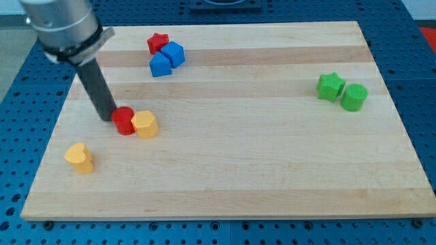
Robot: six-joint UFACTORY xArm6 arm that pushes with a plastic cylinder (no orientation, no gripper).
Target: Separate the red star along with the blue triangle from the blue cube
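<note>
now my tip (109, 118) touching red cylinder (124, 121), wooden board (238, 163)

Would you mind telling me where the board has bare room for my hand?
The widest bare stretch lies between the yellow hexagon and the green star with the green cylinder, down to the view's bottom. Crowded: red star with two blue blocks, and my tip against the red cylinder.

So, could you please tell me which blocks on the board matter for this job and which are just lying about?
Job: red star, blue cube, blue triangle, my tip.
Lying about: red cylinder, yellow hexagon, yellow heart, green star, green cylinder.
</note>
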